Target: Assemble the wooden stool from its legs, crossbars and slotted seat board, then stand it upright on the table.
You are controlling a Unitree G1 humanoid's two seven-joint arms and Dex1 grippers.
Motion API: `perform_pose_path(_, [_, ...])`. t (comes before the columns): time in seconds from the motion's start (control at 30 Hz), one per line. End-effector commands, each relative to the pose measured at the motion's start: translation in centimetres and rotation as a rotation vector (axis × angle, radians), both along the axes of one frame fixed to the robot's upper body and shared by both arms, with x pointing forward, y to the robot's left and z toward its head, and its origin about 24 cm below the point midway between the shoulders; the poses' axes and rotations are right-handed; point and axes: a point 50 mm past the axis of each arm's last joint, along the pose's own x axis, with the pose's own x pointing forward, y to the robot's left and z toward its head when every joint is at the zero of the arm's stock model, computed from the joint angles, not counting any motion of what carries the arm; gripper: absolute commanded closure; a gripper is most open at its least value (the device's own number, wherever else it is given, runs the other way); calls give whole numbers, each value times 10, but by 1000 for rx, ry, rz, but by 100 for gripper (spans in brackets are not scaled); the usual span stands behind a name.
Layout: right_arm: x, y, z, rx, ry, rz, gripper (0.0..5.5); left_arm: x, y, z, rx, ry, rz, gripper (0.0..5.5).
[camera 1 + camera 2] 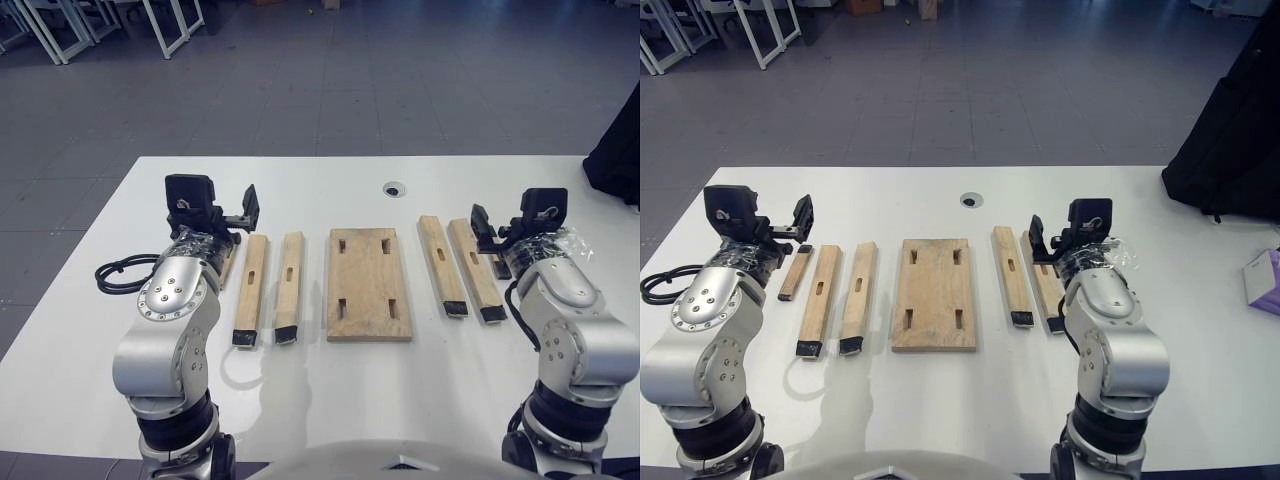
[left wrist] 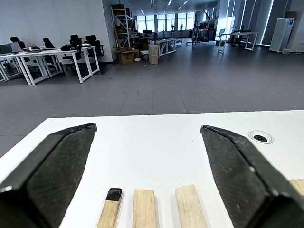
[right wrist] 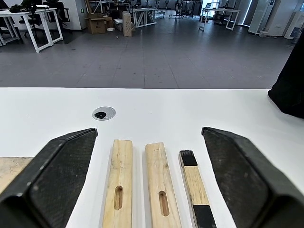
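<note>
left pincer [image 2: 147, 130]: jaws wide apart, holding nothing, poised over the 12 o'clock ends of the parts on the robot's left. between its fingers [image 2: 52, 175] lie the black tip of the left crossbar [image 2: 112, 210] and the plain ends of the left pair of legs [image 1: 270, 288].

right pincer [image 3: 149, 132]: jaws wide apart, holding nothing, poised over the 12 o'clock ends of the parts on the robot's right. between its fingers [image 3: 244, 175] lie the right pair of legs [image 3: 140, 190] and the thin right crossbar [image 3: 194, 187], which carries black bands.

all legs lie flat on the white worktop [image 1: 300, 185], running 12 to 6 o'clock, side by side but apart. each shows one slot and a black cap at its 6 o'clock end. the left crossbar sits at 9 o'clock of the left pair, the right crossbar at 3 o'clock of the right pair.

the seat board [image 1: 368, 285] lies flat at the centre between the two pairs, four slots facing up, touching none of them. stool unassembled.

a round grommet [image 1: 393, 187] sits at 12 o'clock of the board. a black cable [image 1: 115, 272] loops in the air from the left arm's wrist, above the worktop.
</note>
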Motion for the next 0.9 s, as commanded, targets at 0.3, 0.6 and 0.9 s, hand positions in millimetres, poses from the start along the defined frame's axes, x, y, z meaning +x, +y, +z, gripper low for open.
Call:
perform_pose_path(0.3, [2, -1, 2, -2, -9, -20, 143, 6, 1, -2, 12, 11, -2, 143])
perform_pose_path(0.6, [1, -19, -7, -23, 30, -10, 143, 3, 1, -3, 7, 9, 15, 143])
perform_pose_path(0.9, [-12, -99, -56, -71, 220, -10, 143, 5, 1, -1, 15, 5, 5, 143])
